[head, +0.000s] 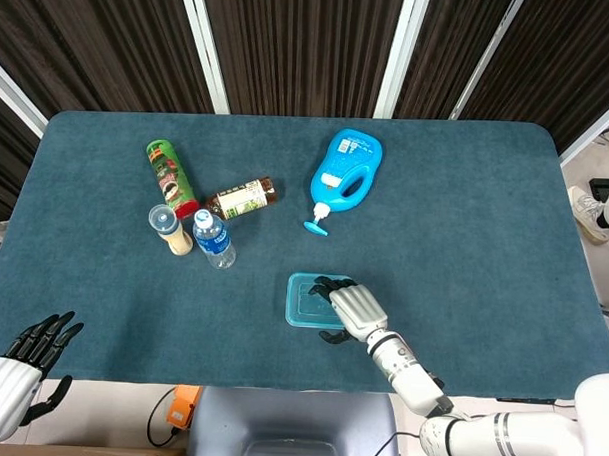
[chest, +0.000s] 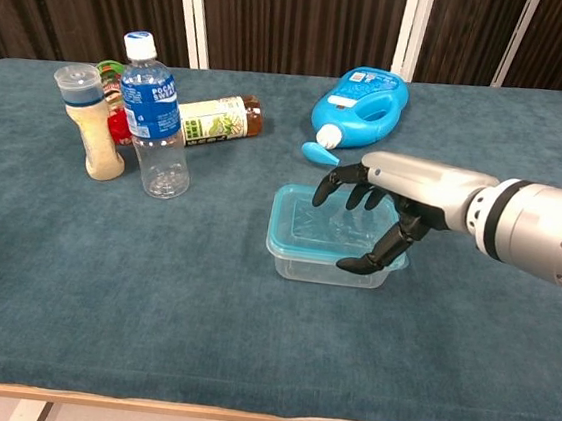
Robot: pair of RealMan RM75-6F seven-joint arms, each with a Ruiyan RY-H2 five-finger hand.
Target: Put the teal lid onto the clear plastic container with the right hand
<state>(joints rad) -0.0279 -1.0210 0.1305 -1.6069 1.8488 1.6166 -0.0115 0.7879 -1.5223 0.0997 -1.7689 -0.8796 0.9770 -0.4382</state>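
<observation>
The teal lid [head: 305, 300] [chest: 308, 224] lies flat on the clear plastic container [chest: 312, 267] near the table's front middle. My right hand [head: 354, 308] [chest: 395, 194] arches over the lid's right half with its fingers spread. The fingertips hover at the far rim and the thumb [chest: 369, 255] reaches down to the near right rim. I cannot tell whether it presses on the lid. My left hand [head: 17, 370] hangs off the table's front left corner, fingers apart and holding nothing; the chest view does not show it.
A blue detergent jug [head: 345, 172] [chest: 361, 103] lies behind the container. At the left stand a water bottle [chest: 153, 115] and a spice shaker [chest: 90, 121], with a green can [head: 170, 177] and a brown bottle [head: 241, 198] lying behind them.
</observation>
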